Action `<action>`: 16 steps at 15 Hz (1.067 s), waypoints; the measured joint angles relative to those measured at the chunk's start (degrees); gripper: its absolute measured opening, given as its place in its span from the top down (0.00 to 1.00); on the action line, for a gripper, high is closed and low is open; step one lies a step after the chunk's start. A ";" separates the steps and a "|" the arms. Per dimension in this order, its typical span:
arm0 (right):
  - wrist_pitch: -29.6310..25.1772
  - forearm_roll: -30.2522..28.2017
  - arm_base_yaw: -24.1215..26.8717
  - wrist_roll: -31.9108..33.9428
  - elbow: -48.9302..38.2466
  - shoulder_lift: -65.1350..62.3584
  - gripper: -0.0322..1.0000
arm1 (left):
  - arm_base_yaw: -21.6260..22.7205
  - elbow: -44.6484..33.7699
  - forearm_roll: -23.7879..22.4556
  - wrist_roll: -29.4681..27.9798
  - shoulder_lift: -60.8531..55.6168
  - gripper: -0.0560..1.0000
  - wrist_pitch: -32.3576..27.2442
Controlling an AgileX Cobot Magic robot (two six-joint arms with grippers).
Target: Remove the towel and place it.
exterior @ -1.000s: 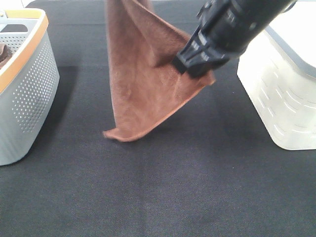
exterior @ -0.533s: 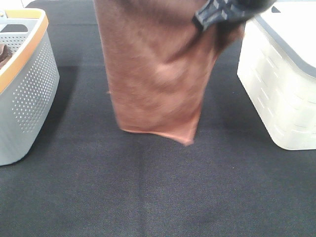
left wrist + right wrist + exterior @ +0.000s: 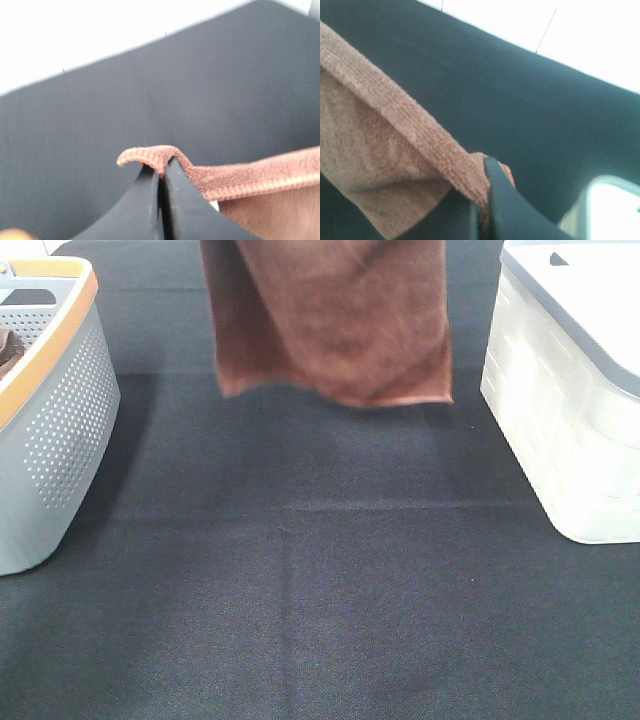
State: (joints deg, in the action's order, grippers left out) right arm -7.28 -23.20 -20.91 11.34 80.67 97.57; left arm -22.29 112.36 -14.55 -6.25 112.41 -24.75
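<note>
Towel (image 3: 335, 325) hangs spread out in the air over the far middle of the desk (image 3: 320, 590), with its lower hem clear of the black surface. It is between the grey basket (image 3: 55, 420) at the left edge and the white box (image 3: 570, 420) at the right edge. The left gripper (image 3: 161, 170) is closed tight on one upper corner of the towel and the right gripper (image 3: 481, 205) on the other, with the top hem running between them.

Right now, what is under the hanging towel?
Under the towel, which hangs clear of the surface, only the black mat shows. The part of the mat directly behind the towel is hidden by it.
</note>
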 joint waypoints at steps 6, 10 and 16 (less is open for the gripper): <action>12.66 -0.86 3.44 0.17 0.17 10.49 0.97 | 2.52 0.00 -0.17 0.00 8.02 0.95 5.39; -3.50 6.82 2.92 0.46 0.17 11.69 0.97 | 1.49 0.00 9.51 -0.11 9.45 0.95 -15.36; -29.74 32.09 2.41 -13.18 0.17 9.97 0.97 | 1.43 0.00 16.27 1.26 9.45 0.95 -40.11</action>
State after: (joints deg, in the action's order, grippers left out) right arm -37.01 8.88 -18.51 -1.83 80.84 107.54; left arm -20.86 112.36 1.72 -4.98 121.87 -64.86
